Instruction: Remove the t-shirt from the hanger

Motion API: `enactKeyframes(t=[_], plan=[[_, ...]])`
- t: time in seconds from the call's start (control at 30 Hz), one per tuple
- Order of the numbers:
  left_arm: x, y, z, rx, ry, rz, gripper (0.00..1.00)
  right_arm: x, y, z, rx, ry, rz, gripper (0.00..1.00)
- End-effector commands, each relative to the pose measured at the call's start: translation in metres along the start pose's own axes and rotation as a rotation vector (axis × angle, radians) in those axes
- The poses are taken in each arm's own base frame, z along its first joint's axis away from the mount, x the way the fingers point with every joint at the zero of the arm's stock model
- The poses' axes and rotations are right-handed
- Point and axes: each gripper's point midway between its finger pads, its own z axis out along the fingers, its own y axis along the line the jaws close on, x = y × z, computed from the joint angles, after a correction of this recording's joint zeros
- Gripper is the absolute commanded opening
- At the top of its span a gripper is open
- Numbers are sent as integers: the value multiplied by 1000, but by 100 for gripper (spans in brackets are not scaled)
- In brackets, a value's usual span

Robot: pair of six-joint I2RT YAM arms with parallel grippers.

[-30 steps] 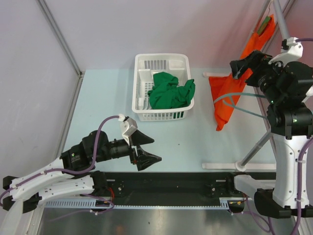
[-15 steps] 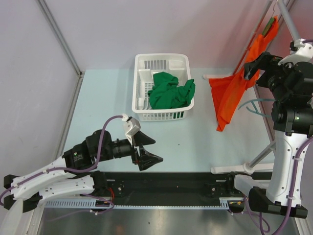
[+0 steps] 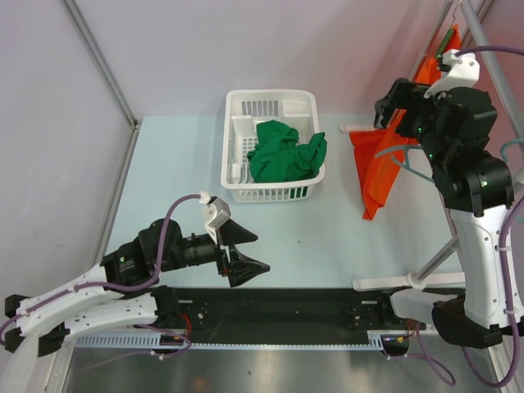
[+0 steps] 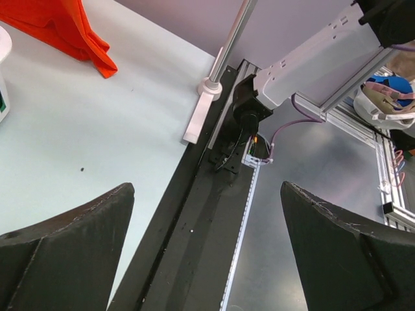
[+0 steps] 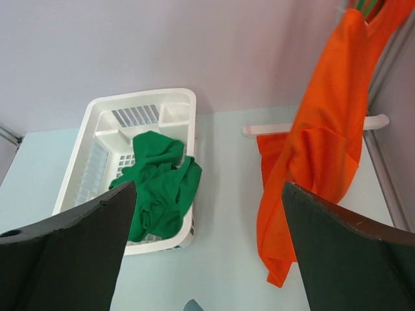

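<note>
The orange t-shirt (image 3: 375, 168) hangs from a green hanger (image 3: 447, 38) on the rack at the far right, with its lower end draped on the table. It also shows in the right wrist view (image 5: 318, 155), with the hanger (image 5: 368, 6) at its top, and in the left wrist view (image 4: 61, 26). My right gripper (image 3: 391, 105) is open and empty, raised just left of the shirt's upper part and looking forward (image 5: 209, 194). My left gripper (image 3: 246, 250) is open and empty, raised near the table's front edge (image 4: 206, 194).
A white basket (image 3: 239, 106) holding a crumpled green garment (image 3: 286, 151) stands at the back middle. They also show in the right wrist view: basket (image 5: 175, 100), garment (image 5: 159, 188). The rack's pole (image 3: 483, 37) and white foot bars (image 3: 385, 282) stand at the right.
My right gripper has swung slightly left, still beside the shirt. The shirt hangs about as wide as half a second ago. The left arm has barely moved.
</note>
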Motion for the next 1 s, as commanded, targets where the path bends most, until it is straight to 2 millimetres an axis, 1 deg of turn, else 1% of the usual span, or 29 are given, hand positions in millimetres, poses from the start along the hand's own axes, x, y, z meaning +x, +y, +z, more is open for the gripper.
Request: enactKeyframes(t=[0.0, 0.03, 0.07, 0.1, 0.13, 0.17, 0.2, 0.23, 0.27, 0.3, 0.33, 0.37, 0.4, 0.43, 0.53, 0.57, 0.6, 0.7, 0.87, 0.97], plan=[[-2, -4, 3, 24, -4, 4, 100, -20, 3, -4, 125, -49, -33, 100], [-2, -4, 3, 24, -4, 9, 100, -20, 8, -4, 144, -53, -52, 100], [-2, -5, 2, 27, -3, 11, 100, -15, 13, 5, 156, -34, -69, 100], [-2, -5, 0, 26, -3, 12, 100, -13, 18, 9, 159, -28, -82, 100], [-3, -5, -2, 24, -7, 13, 100, -22, 21, 6, 182, -52, -84, 100], [-5, -4, -3, 18, -14, 15, 100, -22, 24, 11, 201, -48, -96, 100], [-5, -4, -4, 17, -18, 15, 100, -17, 28, 23, 231, -30, -115, 100], [-6, -4, -5, 15, -22, 14, 100, -20, 22, 27, 304, -40, -123, 100], [-6, -3, -6, 11, -22, 14, 100, -38, 22, 24, 328, -82, -99, 100], [-5, -3, -6, 9, -21, 11, 100, -26, 24, 45, 384, -50, -132, 100], [-5, -4, -6, 12, -20, 9, 100, -31, 13, 46, 475, -66, -137, 100], [-5, -4, -6, 13, -18, 6, 100, -47, 6, 42, 524, -106, -121, 100], [-5, -5, -5, 17, -16, 3, 100, -46, 4, 50, 563, -105, -138, 100], [-4, -4, -5, 16, -13, 1, 100, -42, -1, 60, 642, -102, -166, 100], [-3, -6, -3, 26, -8, -15, 100, -44, -13, 74, 781, -121, -217, 100], [-3, -6, -3, 27, -6, -17, 100, -47, -16, 78, 801, -144, -200, 100], [-1, -6, -2, 27, 1, -19, 100, -45, -23, 82, 838, -136, -217, 100], [1, -7, -1, 29, 10, -26, 100, -42, -36, 91, 891, -145, -203, 100], [4, -6, 3, 29, 17, -41, 100, -38, -53, 96, 957, -147, -196, 99], [5, -7, 7, 39, 16, -46, 100, -28, -65, 107, 957, -132, -184, 99]])
